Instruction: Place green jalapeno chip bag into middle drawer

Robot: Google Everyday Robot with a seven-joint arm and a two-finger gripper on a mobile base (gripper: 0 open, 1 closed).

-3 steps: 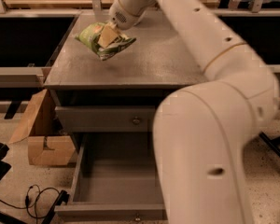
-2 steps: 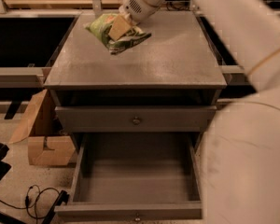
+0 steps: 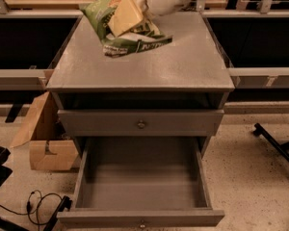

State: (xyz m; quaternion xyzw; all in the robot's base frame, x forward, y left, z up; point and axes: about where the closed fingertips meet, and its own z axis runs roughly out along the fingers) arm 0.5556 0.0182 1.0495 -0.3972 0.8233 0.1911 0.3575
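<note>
Speckled floor point(image 3: 250, 158) surrounds a grey cabinet point(image 3: 183, 66). Near its back left, the white robot hand point(image 3: 127, 16) is clenched on the crinkly green jalapeno chip bag point(image 3: 135, 42), which hangs well above the surface. Below, the wide grey middle drawer point(image 3: 142, 189) stands pulled open.

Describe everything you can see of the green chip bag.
The green jalapeno chip bag is a crinkly, glossy green packet with white print along its lower edge. It is crumpled and tilted, pinched in the hand, whose tan finger covers its middle, over the rear left of the grey cabinet top. Its lower edge is clear of that top.
</note>
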